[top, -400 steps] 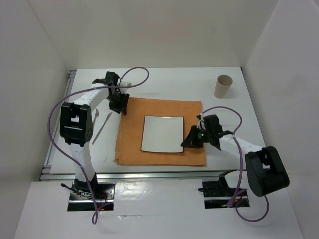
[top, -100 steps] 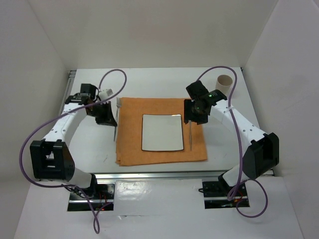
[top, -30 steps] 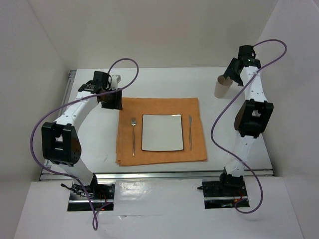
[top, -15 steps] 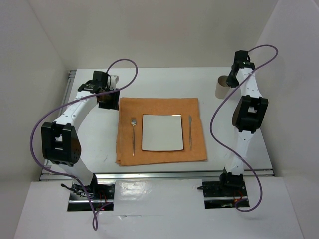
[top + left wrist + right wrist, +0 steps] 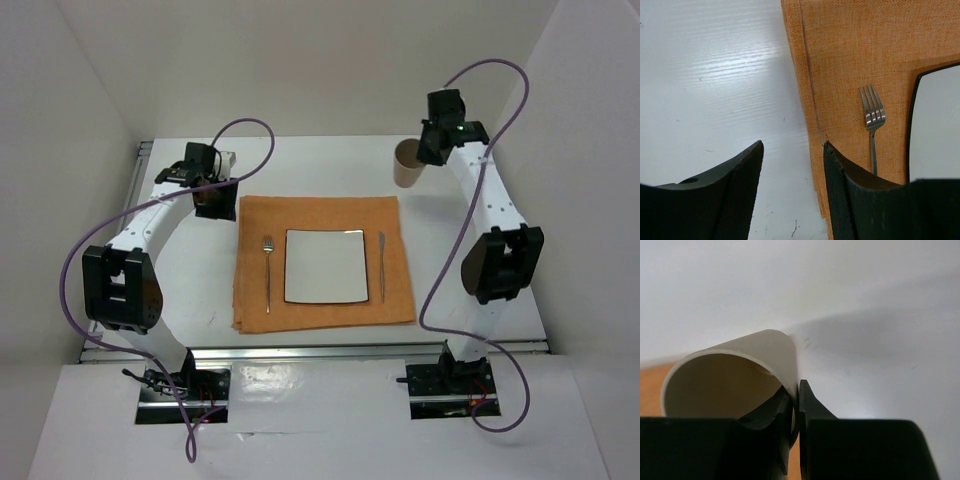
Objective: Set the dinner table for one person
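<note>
The cup (image 5: 406,168) has come in from the counter's (image 5: 320,160) far right corner toward the cloth (image 5: 325,212), with the right end effector (image 5: 796,401) clamped on its rim. Beside the cloth's far left corner, the left end effector (image 5: 792,150) hangs over the counter, fingers apart.

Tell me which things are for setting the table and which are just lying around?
For the job:
- dinner table
- orange cloth
- plate on the cloth
- fork and knife beside the plate
- cup, pinched by the right gripper

Just there:
- purple cables on the arms
- white walls around the table
</note>
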Motion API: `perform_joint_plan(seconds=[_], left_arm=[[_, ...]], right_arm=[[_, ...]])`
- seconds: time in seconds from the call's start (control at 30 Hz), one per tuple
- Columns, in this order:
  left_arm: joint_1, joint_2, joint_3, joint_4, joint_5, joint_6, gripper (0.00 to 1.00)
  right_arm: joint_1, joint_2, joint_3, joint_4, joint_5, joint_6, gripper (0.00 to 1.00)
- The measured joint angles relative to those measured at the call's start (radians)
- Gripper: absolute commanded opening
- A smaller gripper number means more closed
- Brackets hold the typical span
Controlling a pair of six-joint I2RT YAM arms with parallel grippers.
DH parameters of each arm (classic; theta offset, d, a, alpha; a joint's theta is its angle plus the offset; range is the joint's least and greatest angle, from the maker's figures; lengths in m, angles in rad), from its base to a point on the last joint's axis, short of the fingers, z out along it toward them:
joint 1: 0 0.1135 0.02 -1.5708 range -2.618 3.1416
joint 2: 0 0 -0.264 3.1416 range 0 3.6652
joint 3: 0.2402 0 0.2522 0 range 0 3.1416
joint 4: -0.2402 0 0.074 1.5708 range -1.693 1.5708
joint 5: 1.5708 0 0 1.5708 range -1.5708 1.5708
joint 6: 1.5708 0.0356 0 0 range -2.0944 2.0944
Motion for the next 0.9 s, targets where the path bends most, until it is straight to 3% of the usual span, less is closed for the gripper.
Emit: perform_joint_plan(seconds=[0.13,0.23,0.9], left_arm=[[0.008,0.000,0.000,0.000,0.000,0.000,0.59],[0.014,0.000,0.000,0.000,0.000,0.000,0.59],[0.045,0.000,-0.004,-0.004,0.026,0.000,0.59]], right_arm=[[0.148,-0.130,-0.132,0.029,-0.015,0.029,0.00],[0.208,-0.134,-0.202,0.026,-0.027,0.057,0.00],[0.213,0.010,-0.271,0.130,-0.056,0.086,0.00]])
